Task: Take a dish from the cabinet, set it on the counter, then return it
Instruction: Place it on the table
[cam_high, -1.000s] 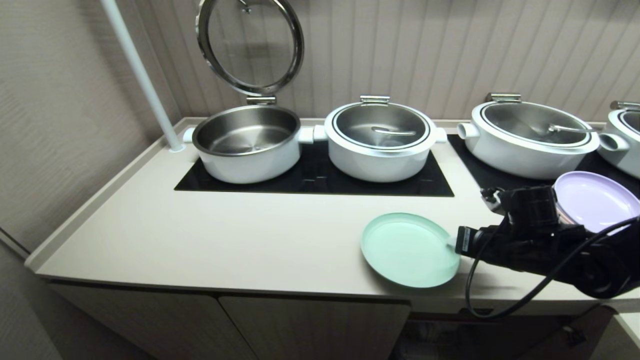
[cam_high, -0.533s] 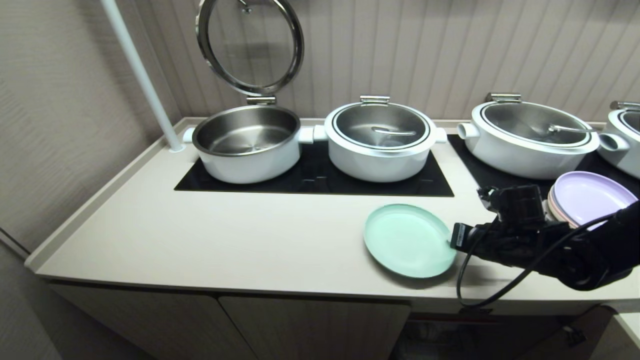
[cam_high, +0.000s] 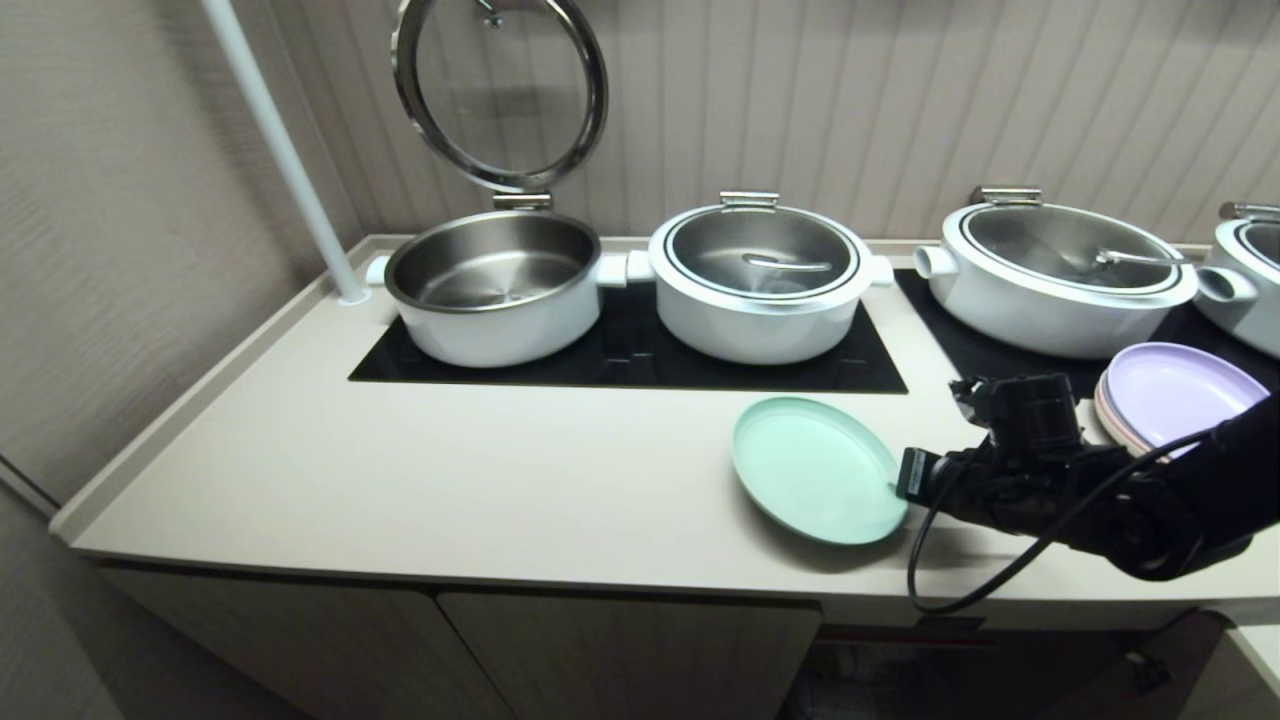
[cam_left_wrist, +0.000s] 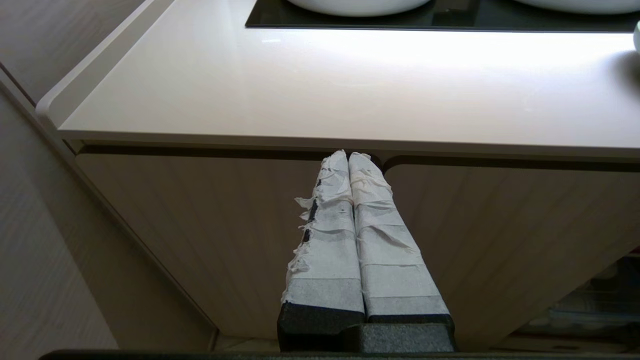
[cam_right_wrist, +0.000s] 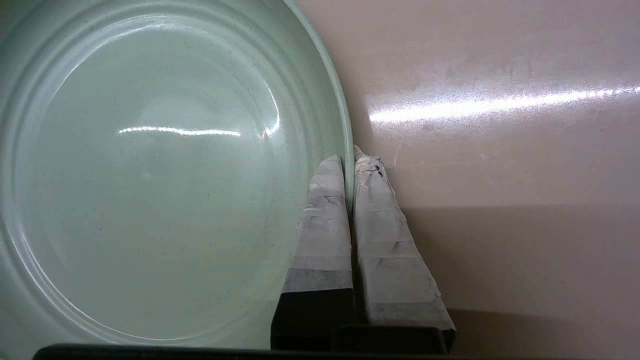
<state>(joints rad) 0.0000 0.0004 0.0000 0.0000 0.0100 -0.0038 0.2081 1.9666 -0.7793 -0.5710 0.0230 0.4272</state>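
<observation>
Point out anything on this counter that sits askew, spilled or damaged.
The mint-green plate sits tilted, its right rim pinched in the shut right gripper above the counter. The tape wrapping the left gripper is frayed. Nothing is spilled.

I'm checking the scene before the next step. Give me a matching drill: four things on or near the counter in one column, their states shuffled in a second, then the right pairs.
Things:
1. mint-green dish
2. lilac plate
3. leftmost pot
4. left hand

States:
A. lid raised
B. shut on nothing, before the cabinet doors
C. rim pinched by the right hand
D. on top of a stack

Pairs: 1-C, 2-D, 3-A, 4-B
</observation>
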